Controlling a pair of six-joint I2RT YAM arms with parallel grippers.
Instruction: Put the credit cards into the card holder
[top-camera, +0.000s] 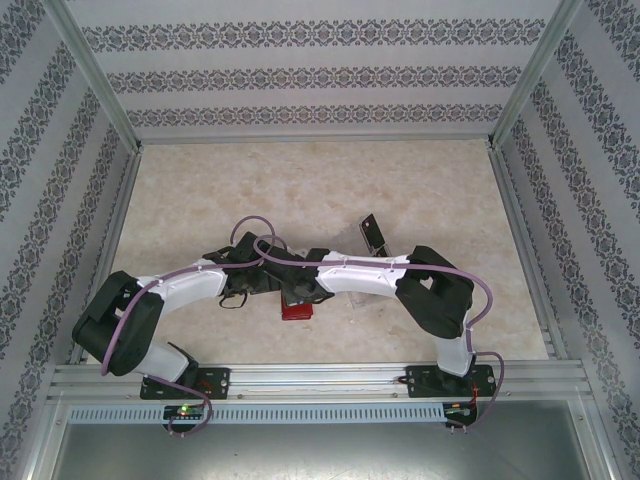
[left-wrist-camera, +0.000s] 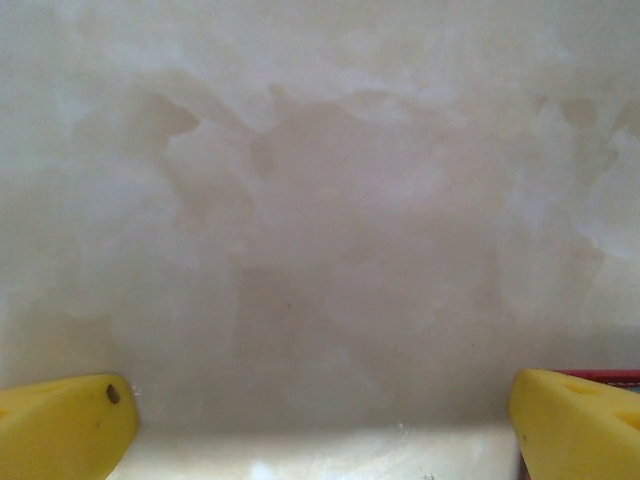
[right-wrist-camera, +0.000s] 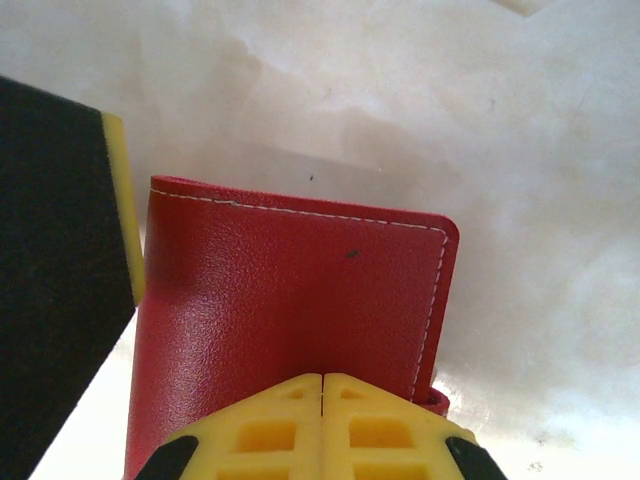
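Table (top-camera: 300, 190): is carrying the closed card holder near its front, between the two wrists.
Card holder (right-wrist-camera: 290, 290): is lying shut, red cover up. It is risking a slide across the smooth top if it is pushed from one side, since nothing is bracing it.
Credit card (top-camera: 372, 232): is sitting well apart, beyond the right arm. Being thin and flat, it is likely going to resist a clean pick.
Left gripper (left-wrist-camera: 320, 420): fingers are standing wide apart and holding nothing, with bare table between them (a red sliver is showing beside one finger).
Right gripper (right-wrist-camera: 322, 400): fingers are pressing together with no gap, over the holder's near edge. Whether they are pinching a flap I cannot tell.
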